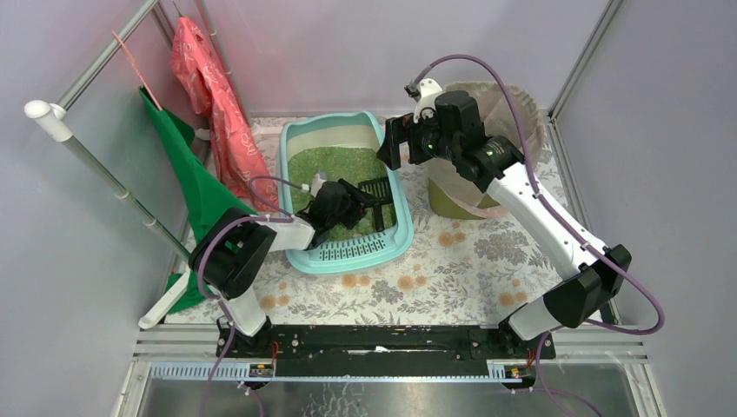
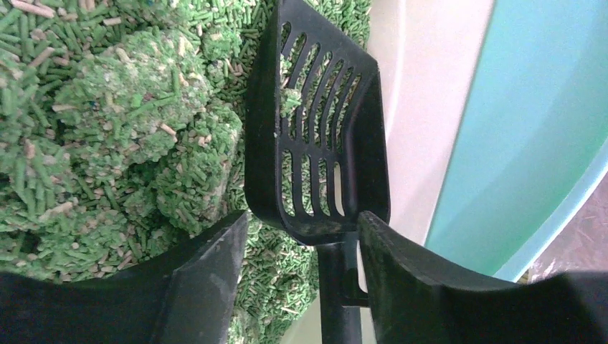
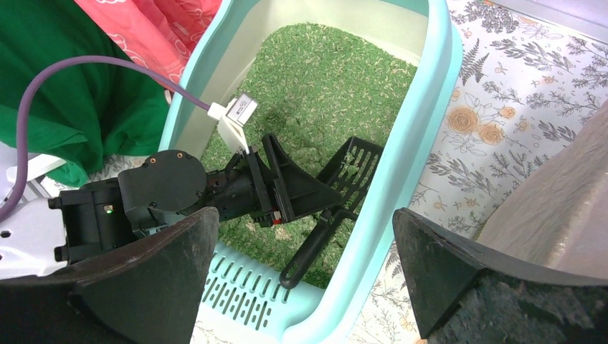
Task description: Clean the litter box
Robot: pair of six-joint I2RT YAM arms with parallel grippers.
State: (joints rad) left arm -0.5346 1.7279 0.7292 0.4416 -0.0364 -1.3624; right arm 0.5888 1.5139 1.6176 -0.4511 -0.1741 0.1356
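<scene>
The litter box [image 1: 335,121] sits at the centre of the floral-covered table [image 1: 452,261], with its grille step [image 1: 348,252] at the 6 o'clock end and green granules [image 3: 323,79] inside. A black slotted scoop [image 2: 323,143] lies in the granules along the box's 3 o'clock wall. Large caked clumps [image 2: 143,93] lie just beside it at 9 o'clock.

The left gripper [image 2: 302,218] is down inside the box. Its jaws stand apart, one on each side of the scoop's thin handle [image 2: 337,301], just below the head. The handle is off-centre, close against the right-hand finger [image 2: 430,287], with a clear gap on the other side.

The right gripper [image 3: 305,215] hangs spread wide and empty between the box and the round olive bin [image 1: 452,201] at 2 o'clock.

The main risk is probably the grasp itself. If the jaws close on an off-centre handle, they may shove the scoop sideways into the wall or roll it. A slim, smooth handle could then pivot in the pads once the head digs under a heavy clump.

A tilting scoop would drop granules onto the table on the way to the bin. The right arm also sits on that route, so the two arms could collide.
</scene>
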